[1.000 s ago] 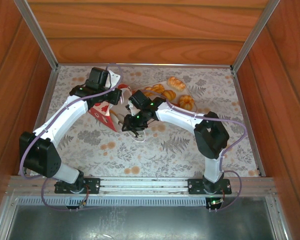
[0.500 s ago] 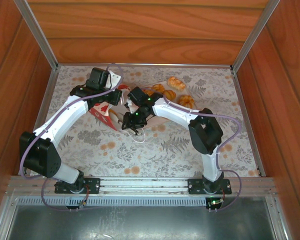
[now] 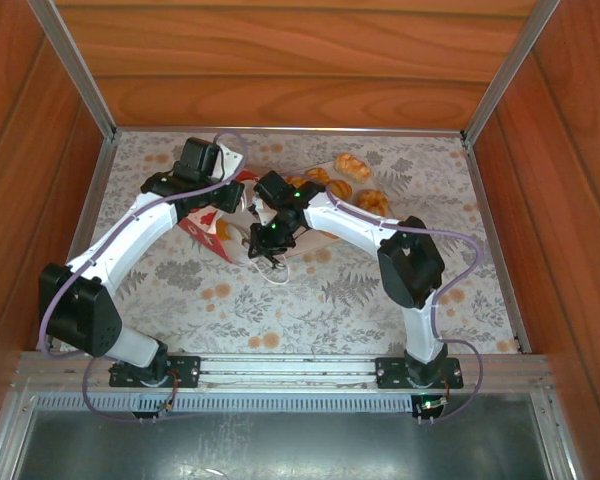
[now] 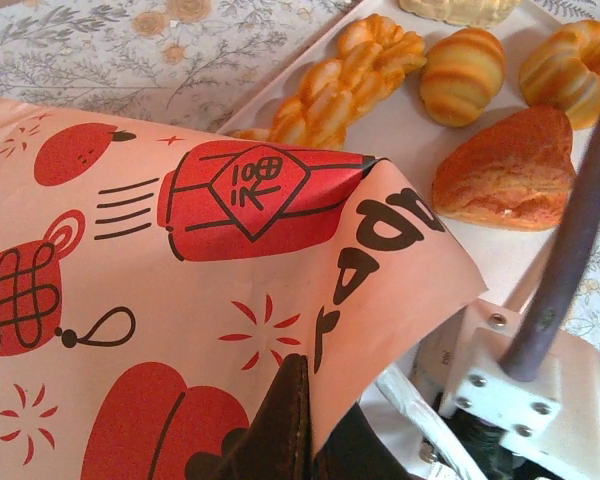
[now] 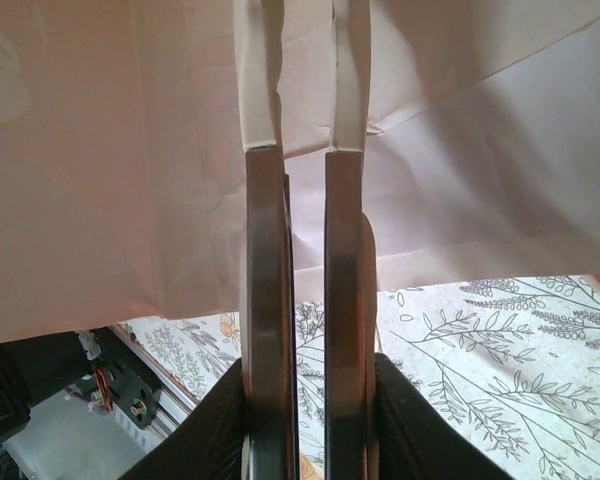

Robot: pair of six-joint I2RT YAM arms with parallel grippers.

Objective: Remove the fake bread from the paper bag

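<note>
Left gripper [image 4: 298, 432] clamped on the paper bag [image 4: 180, 260] | right gripper [image 5: 306, 150] — fingers near together at bag paper, grip you can't tell | fake bread [image 4: 463, 75] — on tray [image 4: 405, 150] beside bag, some still inside bag

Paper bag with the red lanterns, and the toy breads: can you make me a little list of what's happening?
bag: white paper bag with red prints, right next to the tray
left gripper: shut on the bag's edge
right gripper: jaws nearly together against the bag's white paper; grip unclear
bread out: five glossy golden-orange toy breads on the flat pale tray
bread inside bag: some still there
</note>
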